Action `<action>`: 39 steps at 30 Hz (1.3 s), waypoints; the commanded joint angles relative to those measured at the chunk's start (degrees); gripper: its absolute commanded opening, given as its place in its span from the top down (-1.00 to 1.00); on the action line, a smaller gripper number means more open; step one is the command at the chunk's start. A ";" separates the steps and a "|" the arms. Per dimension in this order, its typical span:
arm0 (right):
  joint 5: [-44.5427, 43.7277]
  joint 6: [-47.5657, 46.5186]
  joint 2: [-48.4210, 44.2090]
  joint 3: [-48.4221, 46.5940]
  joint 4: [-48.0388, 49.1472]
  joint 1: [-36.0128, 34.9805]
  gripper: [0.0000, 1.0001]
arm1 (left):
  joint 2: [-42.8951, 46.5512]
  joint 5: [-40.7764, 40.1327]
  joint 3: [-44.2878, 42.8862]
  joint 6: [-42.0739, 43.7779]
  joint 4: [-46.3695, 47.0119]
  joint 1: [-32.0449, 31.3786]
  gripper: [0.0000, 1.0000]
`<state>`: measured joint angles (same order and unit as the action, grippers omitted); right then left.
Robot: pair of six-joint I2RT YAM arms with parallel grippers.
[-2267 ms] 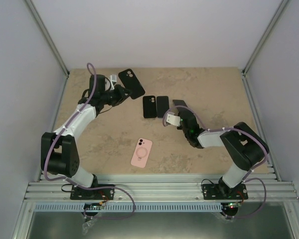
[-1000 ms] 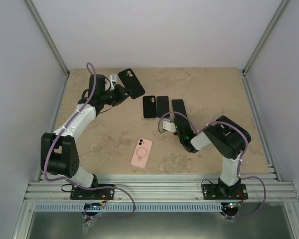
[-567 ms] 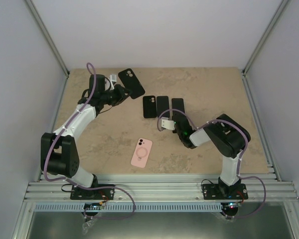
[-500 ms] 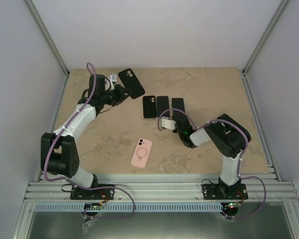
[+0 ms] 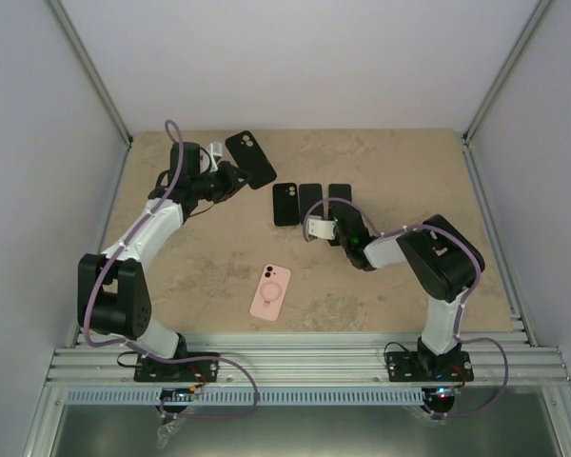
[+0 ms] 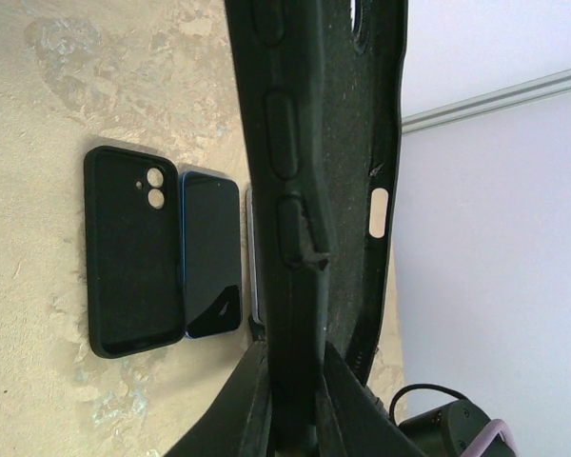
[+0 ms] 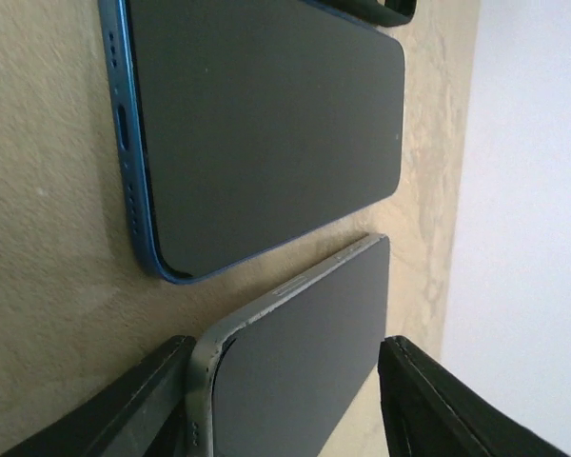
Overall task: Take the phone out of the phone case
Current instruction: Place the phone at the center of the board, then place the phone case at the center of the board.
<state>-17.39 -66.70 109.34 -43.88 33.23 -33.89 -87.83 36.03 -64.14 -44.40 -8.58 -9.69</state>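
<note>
Beige counter [image 5: 409,171] holds the freed phone [image 7: 295,381] between spread right fingers [image 7: 124,409]; left fingers [image 6: 238,405] clamp the empty case [image 6: 305,143], likely needing set-down next.

From the left wrist, the black case [image 6: 305,143] runs past the top edge and hides almost all of the grey phone [image 6: 251,257] just right of the blue phone [image 6: 210,257]. From the right wrist, the bottom edge cuts the grey phone, the top edge the blue one.
</note>
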 commanded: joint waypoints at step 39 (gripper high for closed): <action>34.37 34.25 -29.97 -14.77 -46.03 10.77 -0.95 | -11.68 6.18 -9.36 40.72 -24.04 6.58 1.00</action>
<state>11.64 -39.42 83.44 -58.17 -9.23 -24.45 -96.36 41.19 -71.35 -11.79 -27.79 -4.01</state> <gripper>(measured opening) 0.975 0.090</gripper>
